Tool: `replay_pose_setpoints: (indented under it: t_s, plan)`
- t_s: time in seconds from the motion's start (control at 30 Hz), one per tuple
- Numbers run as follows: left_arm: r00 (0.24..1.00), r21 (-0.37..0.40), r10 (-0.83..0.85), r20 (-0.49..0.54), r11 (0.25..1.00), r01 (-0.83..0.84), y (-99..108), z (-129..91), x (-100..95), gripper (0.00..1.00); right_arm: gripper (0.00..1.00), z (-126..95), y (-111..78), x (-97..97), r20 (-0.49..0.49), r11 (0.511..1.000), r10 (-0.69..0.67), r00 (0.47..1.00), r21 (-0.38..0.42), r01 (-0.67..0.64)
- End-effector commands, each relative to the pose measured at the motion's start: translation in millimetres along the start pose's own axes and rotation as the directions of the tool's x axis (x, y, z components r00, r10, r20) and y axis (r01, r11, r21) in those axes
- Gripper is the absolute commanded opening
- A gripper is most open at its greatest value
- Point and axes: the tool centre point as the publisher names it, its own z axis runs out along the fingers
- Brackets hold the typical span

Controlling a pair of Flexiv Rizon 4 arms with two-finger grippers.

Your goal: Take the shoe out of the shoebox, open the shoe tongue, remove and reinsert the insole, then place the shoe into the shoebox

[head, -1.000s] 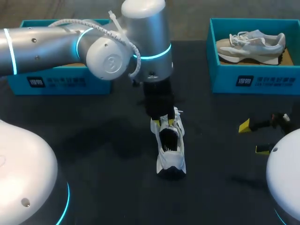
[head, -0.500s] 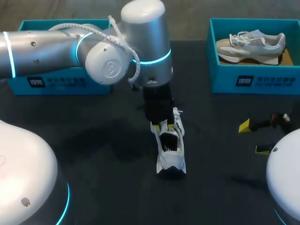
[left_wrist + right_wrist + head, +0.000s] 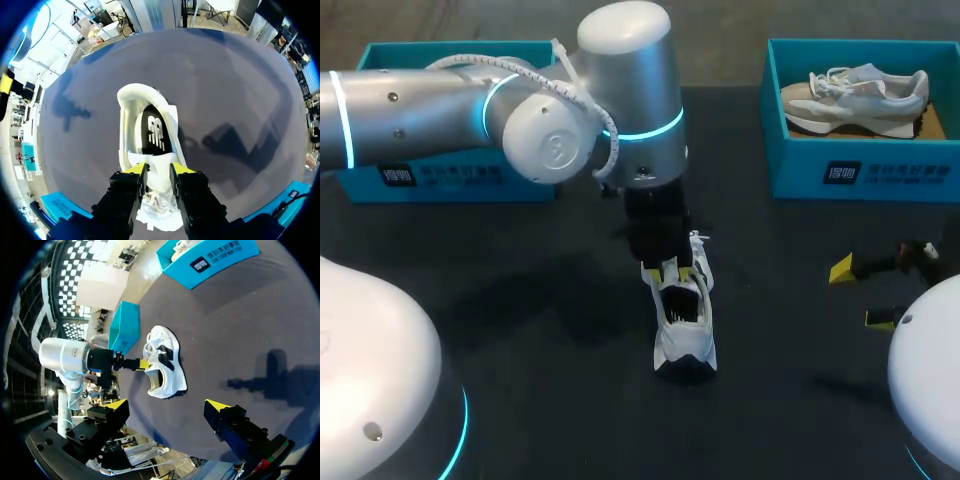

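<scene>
Opening the tongue (image 3: 158, 191), pinched in the left gripper (image 3: 157, 170) at 12 o'clock of the shoe (image 3: 685, 322); next, peeling back to expose the insole (image 3: 152, 132) for the right gripper (image 3: 860, 293), agape at 3 o'clock.

left gripper (image 3: 672, 268) | I've kept its fingers pinched on the shoe tongue (image 3: 158, 166) | my left arm edged slightly back

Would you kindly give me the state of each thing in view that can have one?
left gripper: shut on tongue
right gripper: open, empty
shoe: upright on table, mouth open
insole: inside shoe
right box: open, second shoe inside
left box: open, contents mostly hidden
</scene>
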Motion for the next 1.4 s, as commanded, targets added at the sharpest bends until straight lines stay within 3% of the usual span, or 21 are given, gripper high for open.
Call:
replay_pose_setpoints:
  t_s: [0.03,0.3,0.67,0.77,1.1,1.4]
  plan:
    - [1.000,-0.011,0.004,0.012,1.000,-0.004,-1,-9,1.7,0.31,1.00,-6,-8.5,0.6,0.003,1.000,0.001,1.000,-0.012,-0.001]
    - [1.000,-0.020,-0.004,0.028,1.000,0.005,11,-13,-0.6,0.30,1.00,-6,-8.5,0.6,0.003,1.000,0.001,1.000,-0.012,-0.001]
    - [1.000,0.049,0.002,0.006,0.999,-0.003,11,23,4.7,0.25,1.00,-6,-8.5,0.6,0.003,1.000,0.001,1.000,-0.012,-0.001]
    - [1.000,0.052,0.003,0.004,0.999,-0.003,9,24,5.7,0.24,1.00,-6,-8.5,0.6,0.003,1.000,0.001,1.000,-0.012,-0.001]
    - [0.996,0.004,0.005,0.084,1.000,-0.005,-2,-28,-7.1,0.28,1.00,-6,-8.5,0.6,0.003,1.000,0.001,1.000,-0.012,-0.001]
    - [0.995,-0.008,-0.060,0.074,0.998,0.061,-23,-43,-15.5,0.27,1.00,-6,-8.5,0.6,0.003,1.000,0.001,1.000,-0.012,-0.001]
